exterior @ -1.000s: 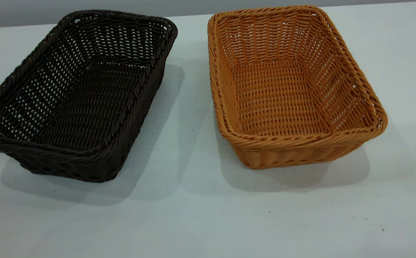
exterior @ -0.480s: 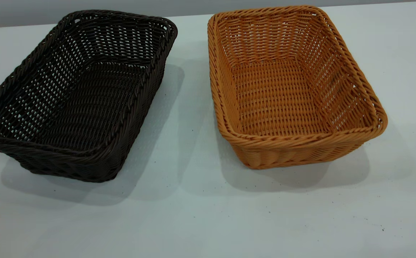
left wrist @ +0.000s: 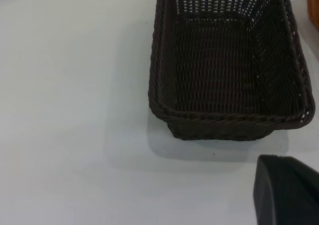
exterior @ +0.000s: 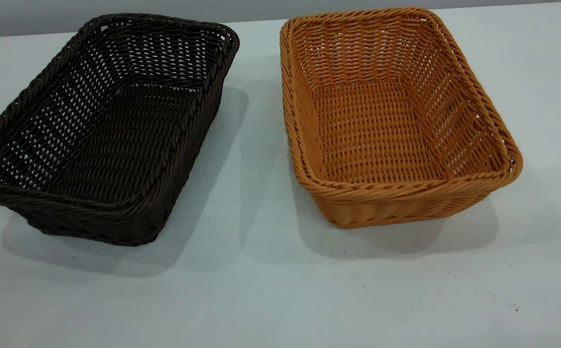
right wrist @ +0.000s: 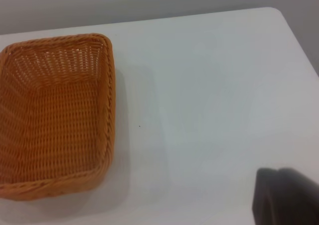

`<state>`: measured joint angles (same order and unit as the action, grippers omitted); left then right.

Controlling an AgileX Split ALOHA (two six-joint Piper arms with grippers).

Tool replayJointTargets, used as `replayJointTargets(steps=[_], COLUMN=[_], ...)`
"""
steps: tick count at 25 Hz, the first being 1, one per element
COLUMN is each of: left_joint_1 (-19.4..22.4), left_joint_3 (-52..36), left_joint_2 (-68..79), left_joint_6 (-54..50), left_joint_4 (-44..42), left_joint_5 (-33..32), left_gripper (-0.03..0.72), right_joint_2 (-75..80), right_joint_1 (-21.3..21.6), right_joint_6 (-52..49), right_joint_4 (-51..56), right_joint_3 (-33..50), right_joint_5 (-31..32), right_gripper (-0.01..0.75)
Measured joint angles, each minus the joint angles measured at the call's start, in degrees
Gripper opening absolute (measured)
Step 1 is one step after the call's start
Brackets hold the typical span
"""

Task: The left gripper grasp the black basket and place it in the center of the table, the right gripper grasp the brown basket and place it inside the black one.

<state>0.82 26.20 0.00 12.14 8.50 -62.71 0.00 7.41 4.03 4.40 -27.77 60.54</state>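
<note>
The black basket [exterior: 101,130] sits on the left half of the surface [exterior: 261,299], its long side running at a slant from the far edge toward the near left. The brown basket [exterior: 391,116] sits on the right half, just beside it but apart, with a strip of bare surface and soft shadow between them. Both stand flat, open side up, and hold nothing. A wide band of open surface runs along the near edge in front of both baskets, and there is more free room to the right of the brown one, out to the rounded far right corner.

Both are rectangular wicker trays with a thick braided rim, sloped sides of open weave that lets light through, and a tighter woven floor. The surface is smooth, pale grey-white, with a few tiny dark specks.

Only a dark blunt part of the left gripper [left wrist: 286,190] shows, over bare surface near one short end of the black basket; how far it is spread cannot be told. The right gripper [right wrist: 286,195] shows likewise, well apart from the brown basket.
</note>
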Motion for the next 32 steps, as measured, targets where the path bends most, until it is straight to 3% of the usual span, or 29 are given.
replayJointTargets(steps=[16,24,29,32], left_joint_1=[0.00,0.00,0.00,0.00], left_joint_3=[0.00,0.37,3.40,5.80], left_joint_2=[0.00,0.00,0.37,2.54], left_joint_6=[-0.04,-0.11,0.21,2.86], left_joint_4=[0.17,0.59,5.48,9.11], left_joint_5=[0.34,0.16,0.52,0.67], left_gripper=[-0.001,-0.001,-0.001,0.034], right_joint_2=[0.00,0.00,0.00,2.69], right_joint_1=[0.00,0.00,0.00,0.00], right_joint_6=[-0.17,-1.93,-2.07,-1.63], right_joint_4=[0.31,5.45,9.10,11.43], right_joint_3=[0.00,0.00,-1.76,-4.21], right_joint_5=[0.00,-0.82,-1.02,-0.95], right_gripper=[0.006,0.006,0.011,0.066])
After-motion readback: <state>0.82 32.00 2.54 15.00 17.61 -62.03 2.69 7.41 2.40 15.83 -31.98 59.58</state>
